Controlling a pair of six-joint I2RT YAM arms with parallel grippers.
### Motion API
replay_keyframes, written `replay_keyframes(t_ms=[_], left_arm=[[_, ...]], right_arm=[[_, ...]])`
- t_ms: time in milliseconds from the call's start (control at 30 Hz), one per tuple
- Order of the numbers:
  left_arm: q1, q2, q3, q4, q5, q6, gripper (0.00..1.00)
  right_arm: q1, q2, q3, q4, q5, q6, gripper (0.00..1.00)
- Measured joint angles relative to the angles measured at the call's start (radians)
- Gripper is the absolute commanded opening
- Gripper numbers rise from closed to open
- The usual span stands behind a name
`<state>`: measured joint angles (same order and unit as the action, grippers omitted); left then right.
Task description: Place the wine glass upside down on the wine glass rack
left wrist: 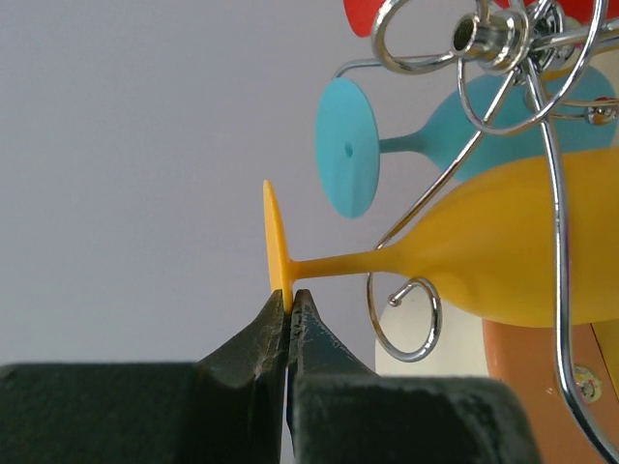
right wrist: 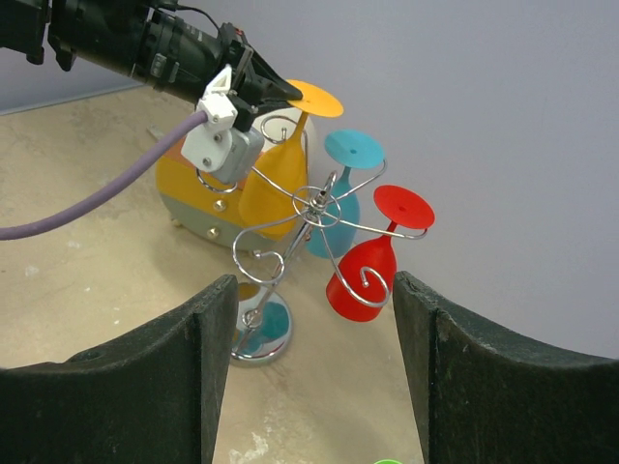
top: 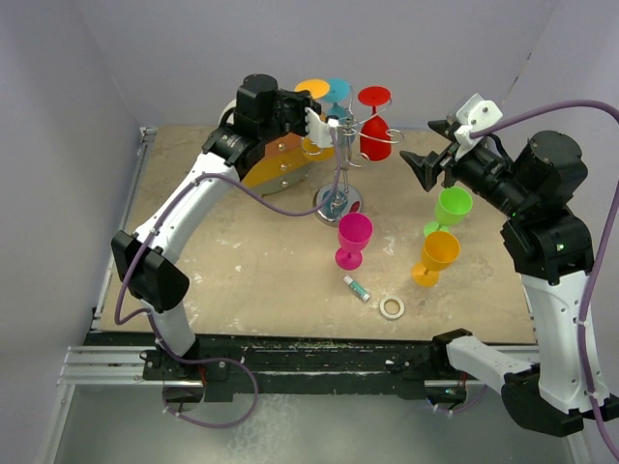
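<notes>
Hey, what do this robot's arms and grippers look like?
The left arm and right arm have white links with black joint housings, each trailing a purple cable. The left gripper and right gripper have black, wedge-shaped fingers, with a white mount at each wrist.

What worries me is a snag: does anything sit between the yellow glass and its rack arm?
Nothing visible: the yellow glass already hangs in the rack, foot pinched by the left tool; the teal glass hangs apart.

Rack [top: 340, 202] mid-back on table [top: 242, 280]; 3 hung glasses [top: 375, 137] on it; drawer box [top: 276, 166] just left; 3 upright glasses [top: 354, 237] front-right.
</notes>
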<state>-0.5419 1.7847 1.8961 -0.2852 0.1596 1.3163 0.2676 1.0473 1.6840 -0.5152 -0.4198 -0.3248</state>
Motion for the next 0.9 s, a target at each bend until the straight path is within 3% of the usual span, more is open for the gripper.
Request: replay_keyframes(t_ms=[900], left_arm=[[0.000, -0.040, -0.127, 0.090, -0.143, -0.050, 0.03]], right_arm=[[0.000, 0.011, 0.000, -0.003, -0.017, 0.001, 0.68]])
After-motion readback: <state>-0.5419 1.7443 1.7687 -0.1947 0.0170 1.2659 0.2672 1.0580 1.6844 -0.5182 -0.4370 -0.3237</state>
